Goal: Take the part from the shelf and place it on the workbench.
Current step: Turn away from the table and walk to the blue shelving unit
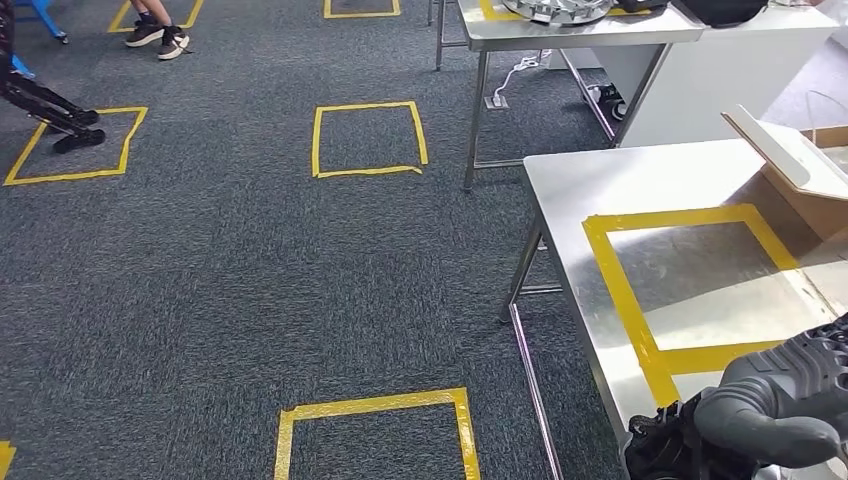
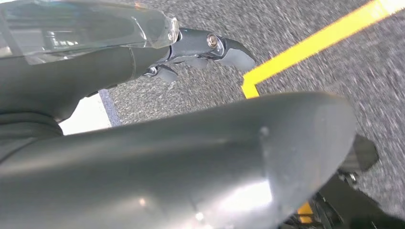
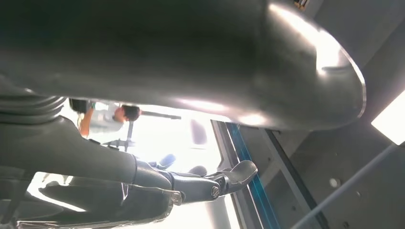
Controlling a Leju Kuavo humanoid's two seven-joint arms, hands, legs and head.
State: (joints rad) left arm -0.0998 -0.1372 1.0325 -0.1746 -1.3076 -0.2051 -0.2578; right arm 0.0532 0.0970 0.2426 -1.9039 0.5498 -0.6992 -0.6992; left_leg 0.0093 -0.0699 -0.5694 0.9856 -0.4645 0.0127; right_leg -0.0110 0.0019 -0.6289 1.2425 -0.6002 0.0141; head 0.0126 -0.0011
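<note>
My right hand point(image 1: 775, 400) hovers over the near front corner of the steel workbench point(image 1: 600, 180), grey thumb on top and dark fingers point(image 1: 665, 445) hanging below. In the right wrist view the right hand point(image 3: 157, 62) has its fingers point(image 3: 215, 183) stretched away from the thumb, with nothing between them. The left hand point(image 2: 167, 157) hangs over the carpet, its fingers point(image 2: 210, 47) apart from the thumb and holding nothing. A yellow tape square point(image 1: 622, 290) on the workbench is bare inside. A round silver part point(image 1: 570, 10) lies on a far table point(image 1: 560, 35).
A cardboard box point(image 1: 800, 170) with an open flap stands at the workbench's far right. A white cabinet point(image 1: 720, 80) stands behind it. Yellow tape squares point(image 1: 368, 140) mark the grey carpet. A person's feet point(image 1: 160, 38) are at the far left, with a dark stand point(image 1: 60, 115) nearby.
</note>
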